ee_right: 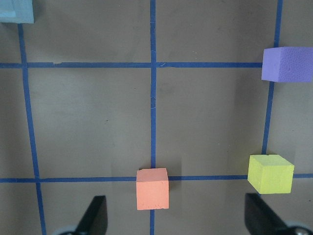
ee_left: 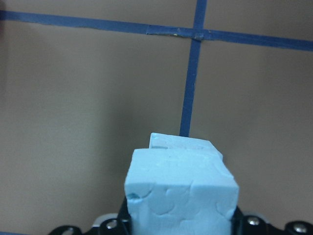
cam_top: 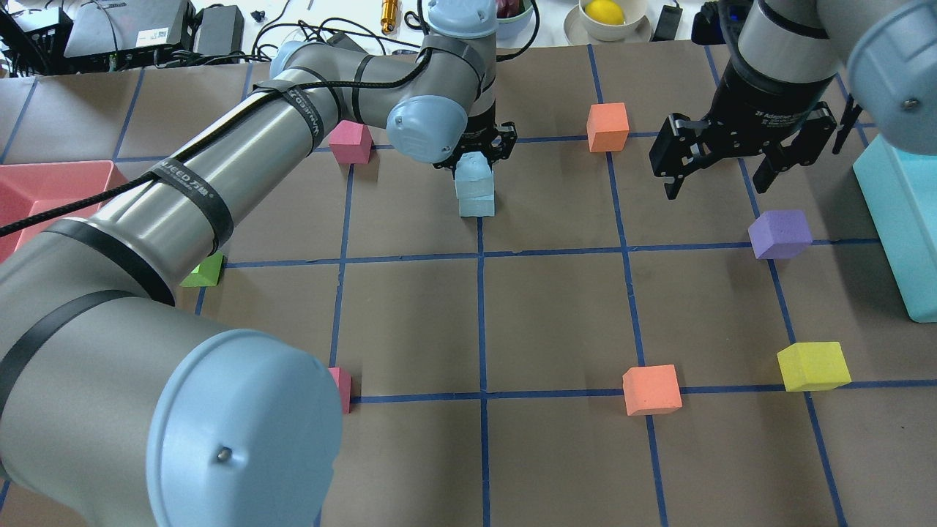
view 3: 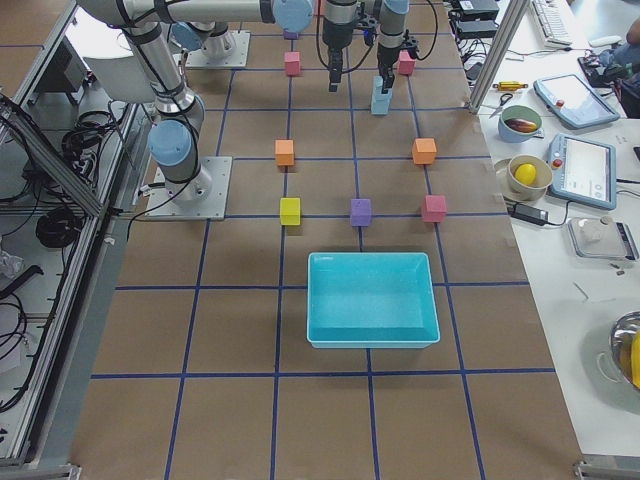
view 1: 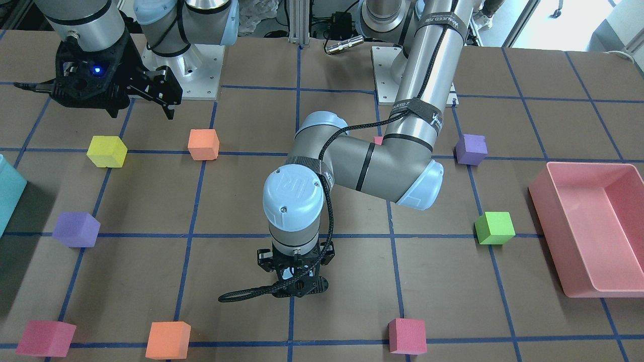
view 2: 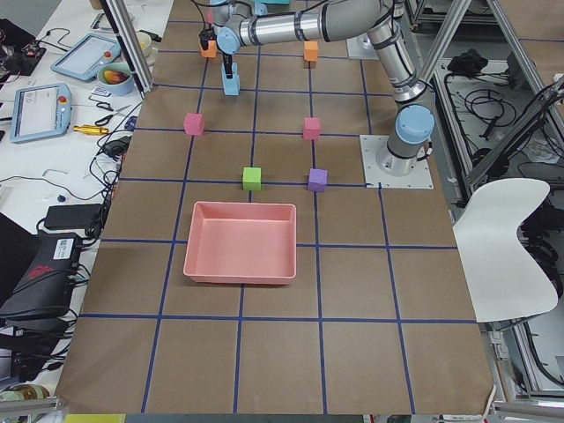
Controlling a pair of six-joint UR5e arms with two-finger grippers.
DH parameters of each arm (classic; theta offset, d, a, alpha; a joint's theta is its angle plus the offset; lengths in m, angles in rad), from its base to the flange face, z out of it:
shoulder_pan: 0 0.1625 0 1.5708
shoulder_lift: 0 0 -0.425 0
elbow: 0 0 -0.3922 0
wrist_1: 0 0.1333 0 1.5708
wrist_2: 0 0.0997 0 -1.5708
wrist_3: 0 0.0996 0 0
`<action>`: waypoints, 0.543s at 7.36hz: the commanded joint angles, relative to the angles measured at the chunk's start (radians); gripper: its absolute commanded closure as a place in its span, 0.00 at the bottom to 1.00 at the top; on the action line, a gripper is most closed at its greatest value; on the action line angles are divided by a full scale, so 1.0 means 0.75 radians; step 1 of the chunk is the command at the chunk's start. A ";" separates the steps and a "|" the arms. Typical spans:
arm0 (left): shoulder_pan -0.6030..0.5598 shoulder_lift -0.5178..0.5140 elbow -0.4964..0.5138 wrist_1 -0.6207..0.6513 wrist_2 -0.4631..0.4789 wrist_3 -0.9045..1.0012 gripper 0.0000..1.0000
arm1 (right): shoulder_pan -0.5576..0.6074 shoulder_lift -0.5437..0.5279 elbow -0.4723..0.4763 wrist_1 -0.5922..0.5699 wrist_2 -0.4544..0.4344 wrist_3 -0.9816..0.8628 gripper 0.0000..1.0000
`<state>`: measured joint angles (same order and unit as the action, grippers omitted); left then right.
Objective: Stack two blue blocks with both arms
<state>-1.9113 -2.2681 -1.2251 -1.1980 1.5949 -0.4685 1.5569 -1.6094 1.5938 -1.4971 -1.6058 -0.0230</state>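
Note:
Two pale blue blocks stand stacked near the table's middle. The upper blue block (cam_top: 472,172) sits on the lower blue block (cam_top: 477,206), slightly offset. My left gripper (cam_top: 474,152) points straight down and is shut on the upper block. In the left wrist view the upper block (ee_left: 181,191) fills the space between the fingers, and a corner of the lower block (ee_left: 198,145) shows beyond it. In the front-facing view my left gripper (view 1: 297,284) hides both blocks. My right gripper (cam_top: 717,179) hangs open and empty above the table, to the right of the stack and apart from it.
Orange cubes (cam_top: 607,126) (cam_top: 651,389), a purple cube (cam_top: 780,234), a yellow cube (cam_top: 812,366) and pink cubes (cam_top: 350,142) lie around on the grid. A teal box (cam_top: 904,219) stands at the right edge and a pink tray (cam_top: 29,190) at the left.

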 commanded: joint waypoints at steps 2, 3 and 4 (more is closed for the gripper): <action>0.002 0.032 0.003 0.006 -0.008 -0.003 0.04 | 0.000 0.000 0.000 -0.004 0.012 0.000 0.00; 0.016 0.058 0.009 0.004 -0.070 0.003 0.03 | 0.000 0.000 0.000 -0.004 0.018 0.000 0.00; 0.039 0.089 0.044 -0.020 -0.081 0.027 0.02 | 0.000 0.000 0.000 -0.004 0.014 0.000 0.00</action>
<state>-1.8990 -2.2292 -1.2138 -1.1986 1.5563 -0.4648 1.5570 -1.6092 1.5938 -1.5001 -1.5951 -0.0230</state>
